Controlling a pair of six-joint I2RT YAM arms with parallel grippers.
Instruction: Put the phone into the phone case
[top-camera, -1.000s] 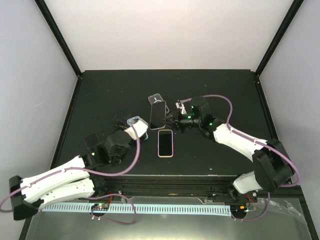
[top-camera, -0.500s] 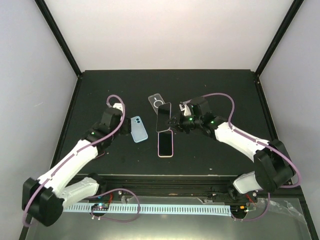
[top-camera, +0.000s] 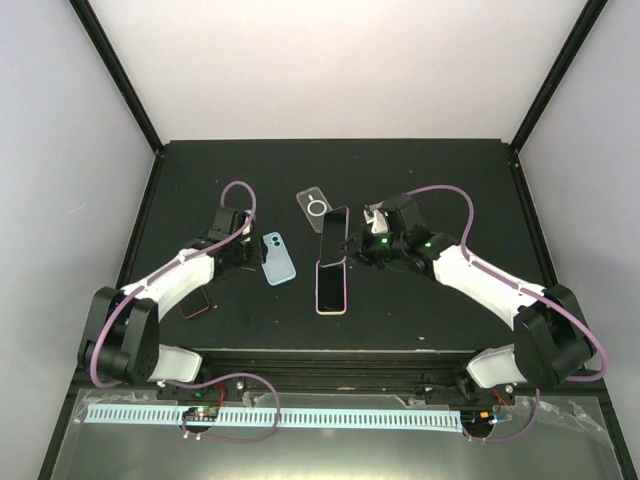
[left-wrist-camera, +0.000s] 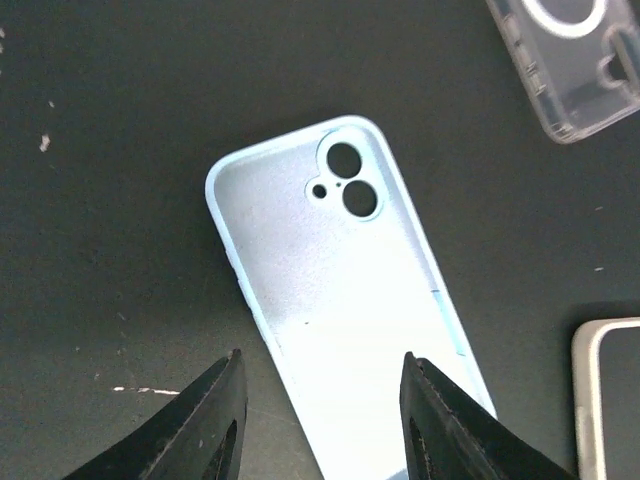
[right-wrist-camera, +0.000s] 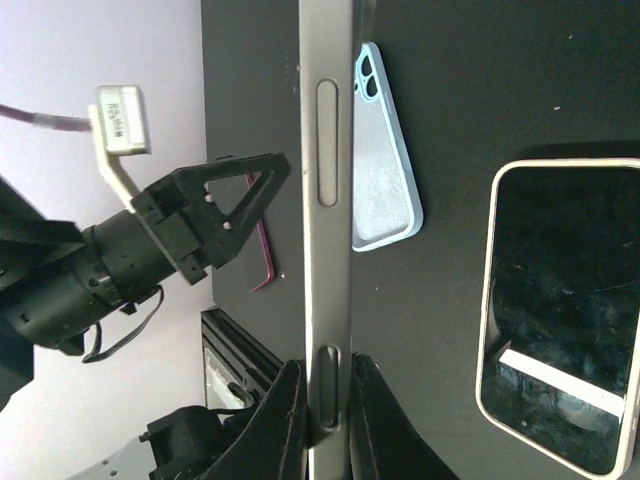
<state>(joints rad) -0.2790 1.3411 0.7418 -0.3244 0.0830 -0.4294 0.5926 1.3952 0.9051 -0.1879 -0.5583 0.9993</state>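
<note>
While right hand (top-camera: 349, 243) clamps one phone (top-camera: 331, 232), left hand (left-wrist-camera: 322, 372) agape, second phone (top-camera: 331, 287), two cases (top-camera: 278, 259) (top-camera: 315, 207)

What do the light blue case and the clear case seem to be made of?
Light blue case: probably silicone or rubbery plastic, matte; its inside looks finely grained, with white glare over its lower part. Clear case: probably transparent plastic, glossy; the dark table shows through.
</note>
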